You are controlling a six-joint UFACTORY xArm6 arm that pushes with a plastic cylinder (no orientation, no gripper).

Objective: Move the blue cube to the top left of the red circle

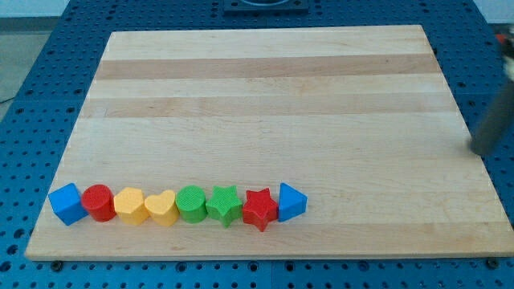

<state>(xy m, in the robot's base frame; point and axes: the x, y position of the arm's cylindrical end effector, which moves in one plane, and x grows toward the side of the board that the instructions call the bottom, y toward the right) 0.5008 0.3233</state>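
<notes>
The blue cube [67,203] sits at the left end of a row of blocks near the view's bottom left of the wooden board [265,88]. The red circle [99,201] touches it on its right. My rod comes in at the view's right edge, blurred, and my tip [480,150] is just off the board's right edge, far to the right of and above the whole row.
The row runs on to the right: a yellow hexagon [130,205], a yellow heart [161,209], a green circle [191,203], a green star [225,205], a red star [259,209] and a blue triangle [291,201]. A blue perforated table surrounds the board.
</notes>
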